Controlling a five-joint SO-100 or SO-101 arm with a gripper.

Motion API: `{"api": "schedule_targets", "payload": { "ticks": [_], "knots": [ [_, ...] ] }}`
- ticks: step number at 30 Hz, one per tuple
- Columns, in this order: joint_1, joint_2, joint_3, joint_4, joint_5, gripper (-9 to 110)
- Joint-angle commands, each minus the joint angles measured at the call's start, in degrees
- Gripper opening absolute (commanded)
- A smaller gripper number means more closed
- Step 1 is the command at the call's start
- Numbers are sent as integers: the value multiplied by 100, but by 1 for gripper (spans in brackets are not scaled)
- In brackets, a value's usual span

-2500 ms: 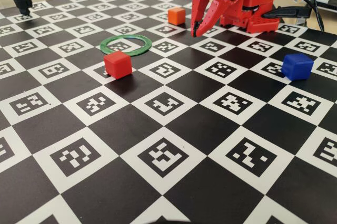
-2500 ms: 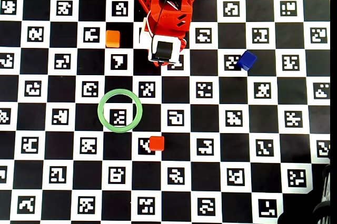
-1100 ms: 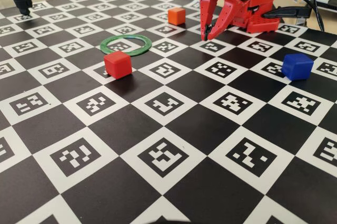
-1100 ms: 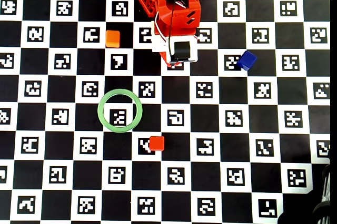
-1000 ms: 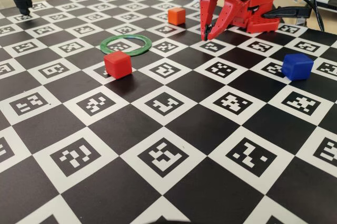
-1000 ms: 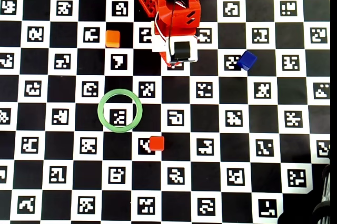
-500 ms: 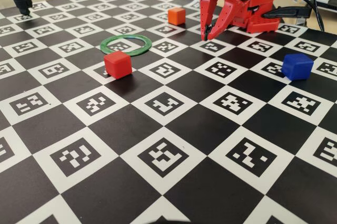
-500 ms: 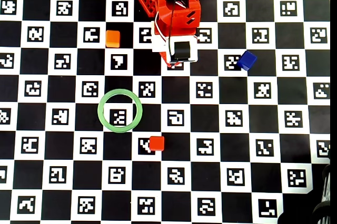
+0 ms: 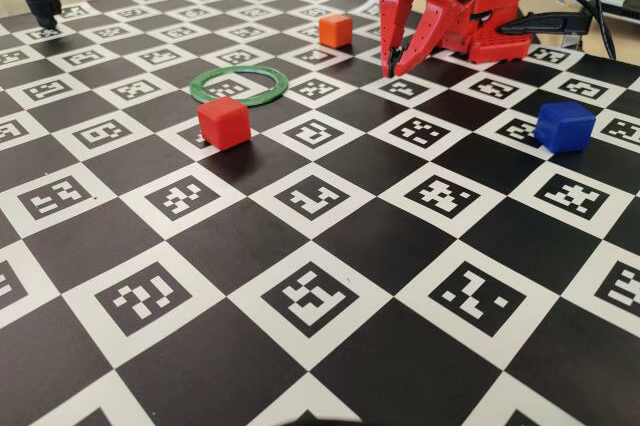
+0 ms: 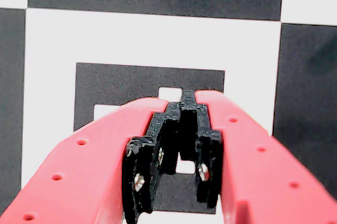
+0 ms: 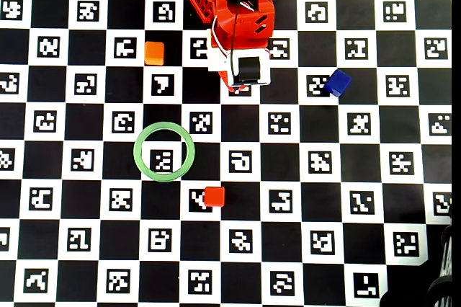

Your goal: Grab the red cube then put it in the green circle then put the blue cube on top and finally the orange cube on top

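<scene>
Red cube (image 11: pixel 214 196) sits on the checkered marker board (image 11: pixel 360 199), near the board's middle in the overhead view, just below and right of the green circle (image 11: pixel 164 151) and apart from it. Green circle lies flat with only a printed marker inside its ring. Orange cube (image 11: pixel 154 52) rests toward the top edge, left of the arm's base; blue cube (image 11: pixel 337 82) rests toward the top edge on the other side, turned at an angle to the squares. All three cubes stand well apart, none stacked.

Gripper (image 9: pixel 392 64) hangs close to the arm's base, tips pointing down just above the board in the fixed view. In the wrist view the gripper (image 10: pixel 181 100) has its two red fingers (image 10: pixel 105 150) pressed together at the tips with nothing between them; a marker square fills the background.
</scene>
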Motion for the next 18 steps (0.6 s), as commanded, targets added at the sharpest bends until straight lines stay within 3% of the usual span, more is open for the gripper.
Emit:
{"api": "schedule_targets", "payload": {
  "ticks": [1, 10, 15, 18],
  "knots": [
    [-44, 299, 299, 589, -88, -6],
    [44, 220, 255, 396, -123, -6],
    [9, -1151, -914, 431, 360, -6],
    [35, -2180, -2074, 483, 1257, -6]
  ]
}}
